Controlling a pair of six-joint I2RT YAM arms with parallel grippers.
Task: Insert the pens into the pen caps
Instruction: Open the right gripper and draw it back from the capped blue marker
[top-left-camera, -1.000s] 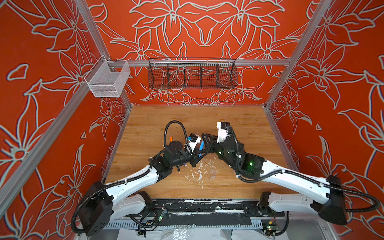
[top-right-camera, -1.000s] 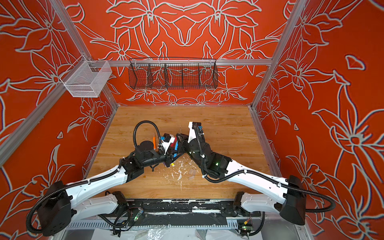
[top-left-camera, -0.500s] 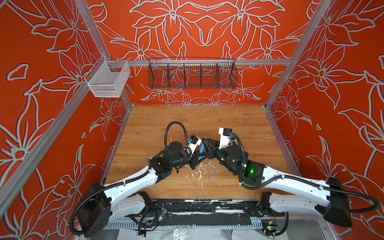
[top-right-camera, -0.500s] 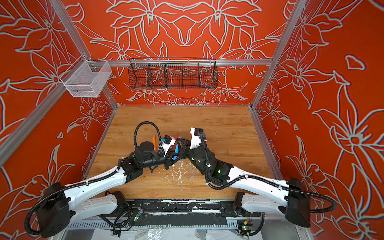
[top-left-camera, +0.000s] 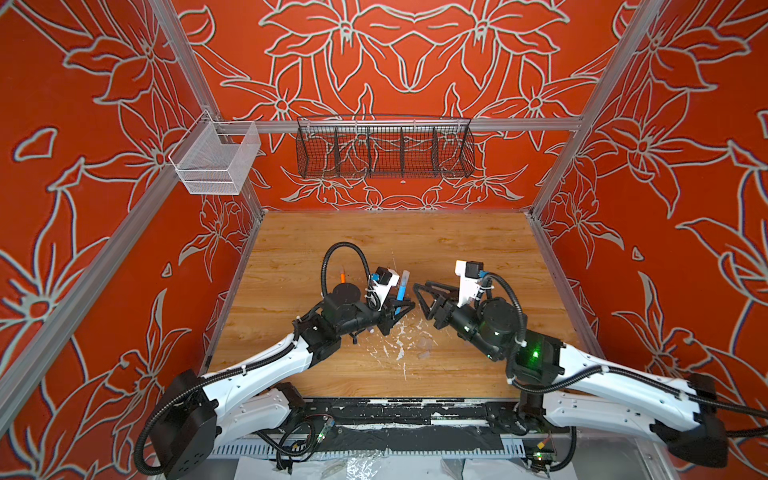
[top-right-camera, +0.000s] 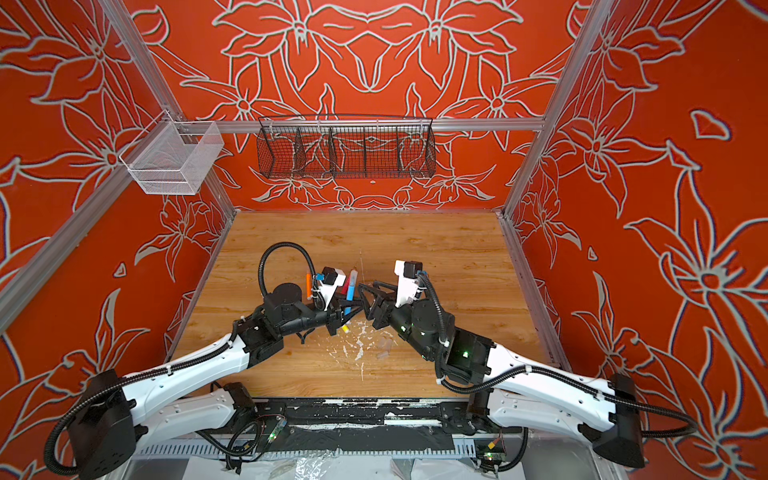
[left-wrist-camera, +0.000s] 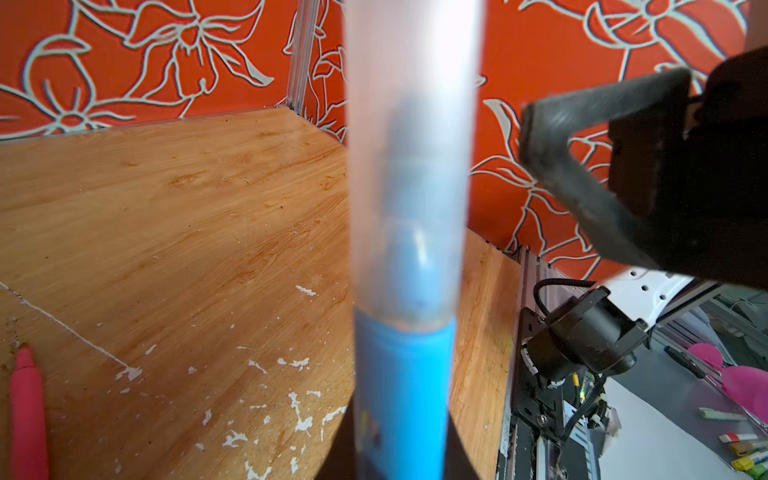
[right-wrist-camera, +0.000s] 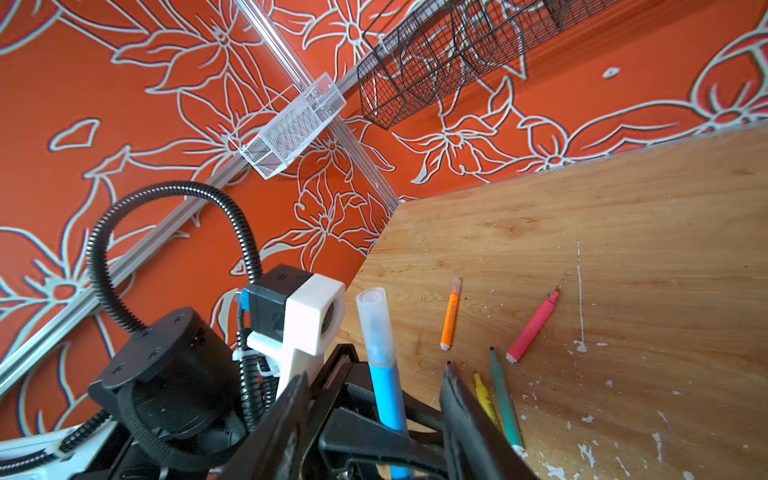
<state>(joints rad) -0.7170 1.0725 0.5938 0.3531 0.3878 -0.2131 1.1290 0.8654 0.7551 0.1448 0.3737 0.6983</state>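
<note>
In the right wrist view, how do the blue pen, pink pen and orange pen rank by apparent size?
1. blue pen, nearest the camera
2. pink pen
3. orange pen, slightly smaller; it lies farther away, so this order is unsure

Two white-shelled arms (top-left-camera: 257, 370) with black motor joints (top-left-camera: 498, 320).
Ribbed black cables (right-wrist-camera: 174, 190), white wrist-camera mounts (right-wrist-camera: 311, 316), one green light (top-left-camera: 535, 353) on the right.

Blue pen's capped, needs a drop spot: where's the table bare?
Bare: far table up to the back wall, plus the strip along the right wall. Crowded: loose pens by the left claw; caps near centre.
</note>
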